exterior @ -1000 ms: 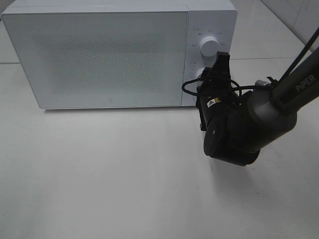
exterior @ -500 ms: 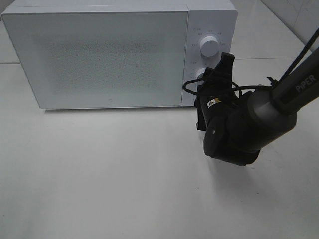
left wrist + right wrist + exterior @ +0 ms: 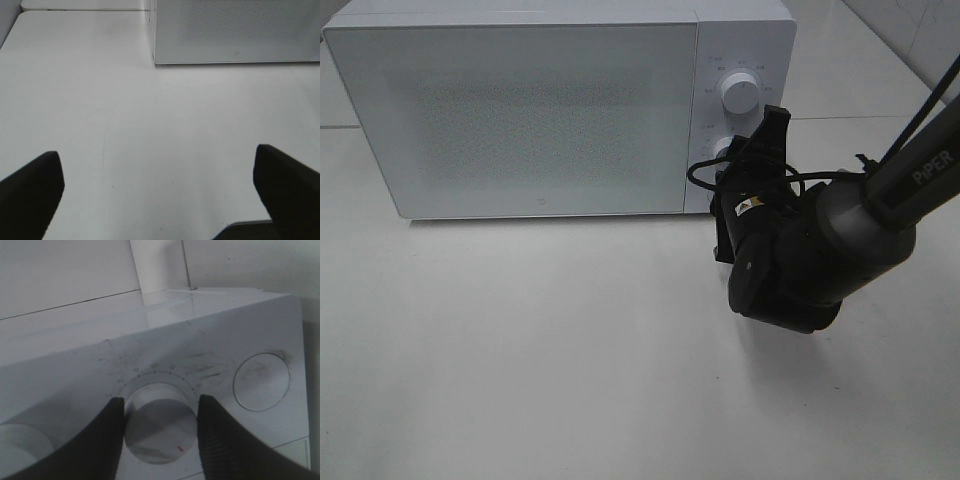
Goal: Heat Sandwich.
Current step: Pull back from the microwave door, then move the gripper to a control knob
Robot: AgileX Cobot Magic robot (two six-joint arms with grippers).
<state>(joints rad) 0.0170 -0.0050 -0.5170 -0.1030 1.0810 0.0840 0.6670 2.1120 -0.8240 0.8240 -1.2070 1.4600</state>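
Observation:
The sandwich is out of view. The white microwave stands at the back of the table with its door closed. My right gripper is at its control panel, shut on the lower knob. In the right wrist view, the black fingers press against both sides of that knob. The upper knob is free. In the left wrist view, my left gripper hangs open over bare table, well short of the microwave's front corner, holding nothing.
A round button sits on the panel beside the held knob. The white table stretches in front of the microwave. The right arm's dark body hangs over the table's right part. A wall seam runs behind the microwave.
The right gripper has twisted on the lower knob over the last second, its upper finger swinging slightly right. The left arm and the microwave door have not moved.

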